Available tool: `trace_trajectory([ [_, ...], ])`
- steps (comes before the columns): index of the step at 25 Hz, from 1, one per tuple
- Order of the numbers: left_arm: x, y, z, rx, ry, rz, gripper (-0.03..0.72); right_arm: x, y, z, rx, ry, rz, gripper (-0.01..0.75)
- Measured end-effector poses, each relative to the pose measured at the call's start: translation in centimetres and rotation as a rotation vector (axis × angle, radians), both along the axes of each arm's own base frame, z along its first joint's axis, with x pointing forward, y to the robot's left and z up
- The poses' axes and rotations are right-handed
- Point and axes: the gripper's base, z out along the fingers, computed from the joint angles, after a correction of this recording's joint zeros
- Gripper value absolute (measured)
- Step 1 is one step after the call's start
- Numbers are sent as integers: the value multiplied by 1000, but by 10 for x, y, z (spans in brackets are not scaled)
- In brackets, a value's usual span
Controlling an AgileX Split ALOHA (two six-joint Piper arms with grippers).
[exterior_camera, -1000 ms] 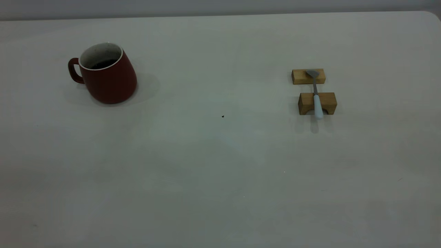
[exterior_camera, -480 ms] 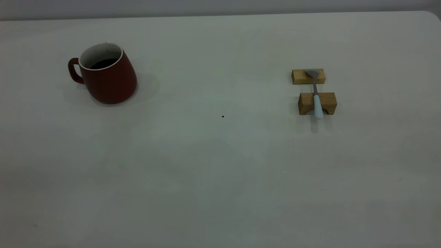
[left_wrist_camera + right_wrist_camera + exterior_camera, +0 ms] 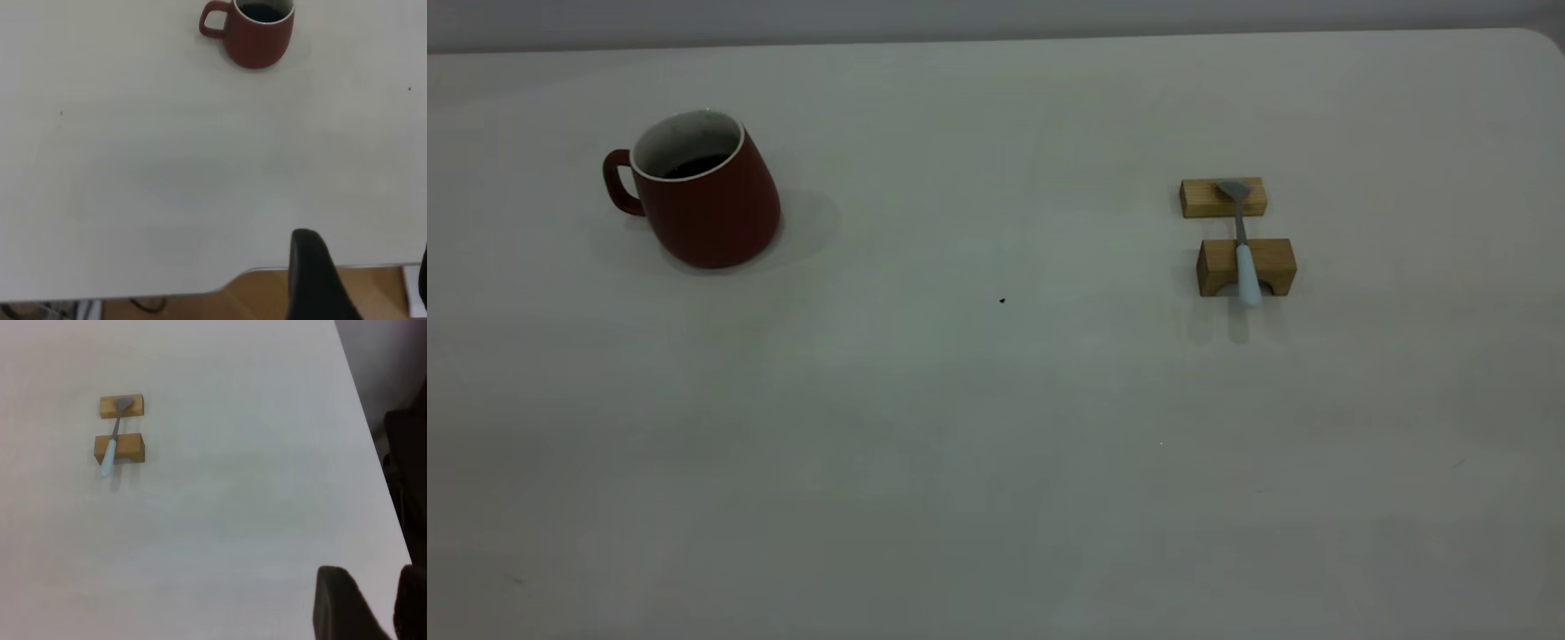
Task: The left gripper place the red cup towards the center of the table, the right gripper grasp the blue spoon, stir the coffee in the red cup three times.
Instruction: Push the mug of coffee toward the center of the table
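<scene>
the cup [image 3: 704,197] stands upright on the table [image 3: 960,444] at the far left, its handle turned left, with coffee [image 3: 694,165] in it. well apart, at the right, two blocks sit one behind the other: the far block [image 3: 1199,197] and the near block [image 3: 1272,265]. the spoon [image 3: 1242,244] lies across both, bowl on the far one, handle overhanging the near one. a speck [image 3: 1001,300] lies between cup and blocks.

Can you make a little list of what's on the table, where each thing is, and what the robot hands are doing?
Cup: dark red ceramic mug, upright, table's left, handle pointing outward
Inside cup: dark coffee
Spoon: small pale-blue-handled metal spoon, resting across two wooden blocks, table's right
Table: plain off-white tabletop
Left gripper: away from cup
Right gripper: away from spoon
</scene>
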Motion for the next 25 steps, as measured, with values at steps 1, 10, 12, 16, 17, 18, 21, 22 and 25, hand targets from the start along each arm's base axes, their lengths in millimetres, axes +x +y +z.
trace_trajectory([
  [1, 7, 0, 4, -11, 16, 10, 449, 0, 0, 0, 0, 0, 0, 237],
  [10, 115, 0, 15, 46, 252, 64, 449, 0, 0, 0, 0, 0, 0, 237],
  [12, 148, 2, 9, 75, 331, 91, 449, 0, 0, 0, 0, 0, 0, 237],
  [16, 216, 0, -16, 105, 499, 95, 449, 0, 0, 0, 0, 0, 0, 237],
  [17, 234, -1, -23, 109, 533, 93, 449, 0, 0, 0, 0, 0, 0, 237],
  [18, 249, -1, -29, 115, 559, 92, 449, 0, 0, 0, 0, 0, 0, 237],
  [21, 297, -2, -48, 153, 628, 70, 449, 0, 0, 0, 0, 0, 0, 237],
  [22, 309, -2, -56, 168, 657, 55, 449, 0, 0, 0, 0, 0, 0, 237],
  [25, 344, 0, -72, 219, 694, 5, 449, 0, 0, 0, 0, 0, 0, 237],
])
